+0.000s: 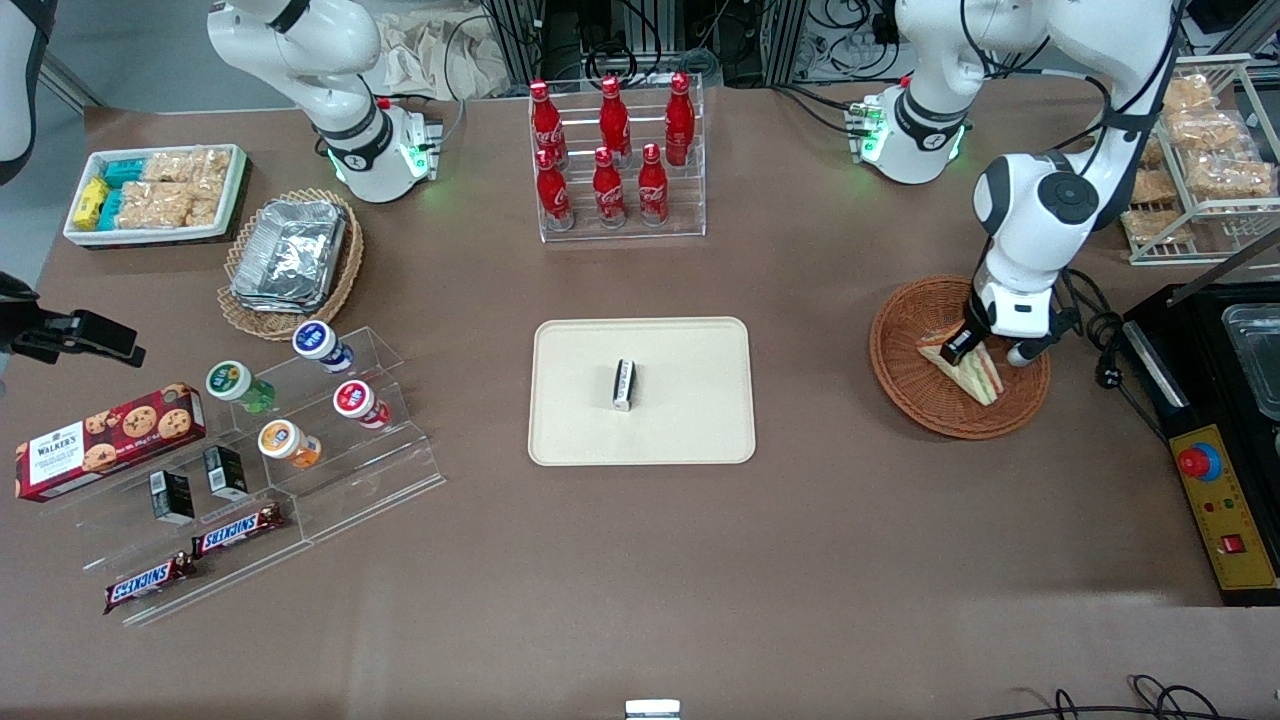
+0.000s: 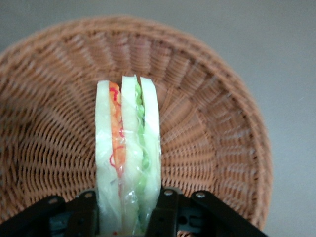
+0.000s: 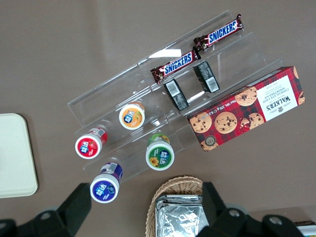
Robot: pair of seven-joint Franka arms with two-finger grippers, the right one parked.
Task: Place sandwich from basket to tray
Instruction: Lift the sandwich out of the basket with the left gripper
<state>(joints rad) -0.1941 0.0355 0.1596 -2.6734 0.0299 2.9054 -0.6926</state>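
I have the left arm's hand (image 1: 962, 345) down inside the round reddish-brown wicker basket (image 1: 905, 375), which sits on the brown surface (image 1: 800, 560) toward the working arm's end. The hand is clamped on the small triangular wedge sandwich (image 1: 975, 368); through the wrist camera I see its 2 black fingers (image 2: 168, 207) pressing the pale bread from either side, with the orange, red and green filling edge (image 2: 129, 133) standing upright above the woven basket floor (image 2: 207, 133). From the front, the sandwich's lower corner looks close to the basket's weave, but I cannot tell whether it touches.

The flat beige rectangular tray (image 1: 680, 440) with rounded corners lies at the middle of the surface, well apart from the basket, toward the parked arm's end from it. A small black and white packet (image 1: 624, 384) stands on the tray near its centre.

Farther from the front camera than the tray I see a clear acrylic rack (image 1: 690, 215) holding 6 red cola bottles (image 1: 608, 185). Toward the parked arm's end are a paler wicker basket with foil trays (image 1: 290, 255), a white tub of snack packs (image 1: 155, 192), a clear stepped stand (image 1: 390, 480) with 4 small lidded cups (image 1: 320, 342), 2 Snickers bars (image 1: 235, 528) and a red Walkers biscuit box (image 1: 108, 438).
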